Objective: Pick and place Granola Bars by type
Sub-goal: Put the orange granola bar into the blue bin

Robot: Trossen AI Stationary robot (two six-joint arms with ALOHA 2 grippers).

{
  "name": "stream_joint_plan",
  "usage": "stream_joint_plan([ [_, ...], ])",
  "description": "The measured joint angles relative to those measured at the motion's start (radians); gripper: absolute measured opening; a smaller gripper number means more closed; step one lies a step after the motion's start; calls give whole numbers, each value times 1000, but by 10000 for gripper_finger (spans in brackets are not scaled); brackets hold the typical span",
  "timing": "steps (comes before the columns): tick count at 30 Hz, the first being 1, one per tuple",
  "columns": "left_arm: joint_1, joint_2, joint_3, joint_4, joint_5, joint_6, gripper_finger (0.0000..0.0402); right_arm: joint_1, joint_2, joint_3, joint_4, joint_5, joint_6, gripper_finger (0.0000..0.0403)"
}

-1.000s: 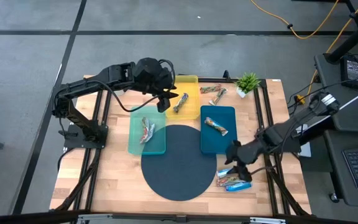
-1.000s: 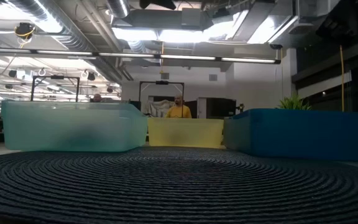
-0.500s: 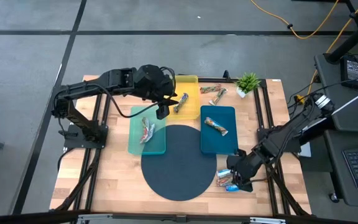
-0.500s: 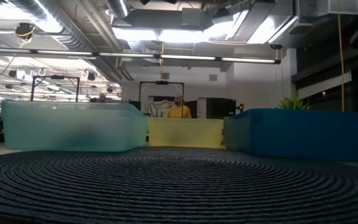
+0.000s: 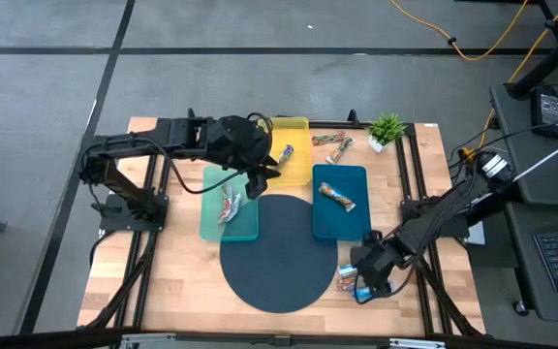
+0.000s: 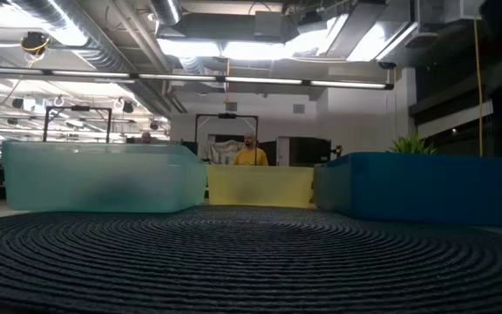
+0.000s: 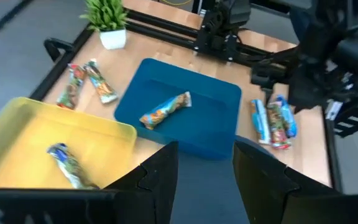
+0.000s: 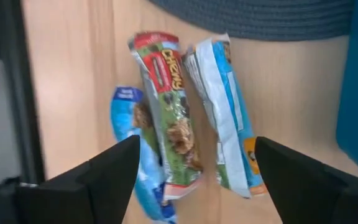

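Three granola bars (image 8: 185, 118) lie side by side on the surface under the right gripper (image 8: 191, 165), fingers spread. Left gripper (image 7: 205, 177), also spread, hovers between teal tray (image 5: 211, 228) and yellow tray (image 5: 298, 170).

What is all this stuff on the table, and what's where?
Granola bars beside the mat: three, one red-green and two blue-white, on bare wood under the right pincer.
Bars in teal tray: two, multicoloured.
Bar in yellow tray: one, brown-green.
Bar in blue tray: one, orange-multicoloured.
Bars by the plant: two, multicoloured, on wood.
Teal tray: one, left of the mat.
Yellow tray: one, far side.
Blue tray: one, right of the mat.
Round mat: one, dark, table centre.
Potted plant: one, green, far right corner.
People: in the room behind, one in yellow.
Left pincer: open, between the teal and yellow trays.
Right pincer: open, over the three bars.
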Motion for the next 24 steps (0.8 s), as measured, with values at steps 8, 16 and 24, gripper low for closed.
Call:
stream_joint_plan([
  [8, -95, 0, 0, 7, -149, -44, 143, -15, 72, -46, 11, 10, -71, 301],
  [16, -139, 0, 0, 119, -160, -71, 143, -33, 77, -124, 66, 45, -74, 281],
  [24, -145, 0, 0, 129, -160, -71, 143, -32, 77, -167, 144, 21, -68, 252],
])
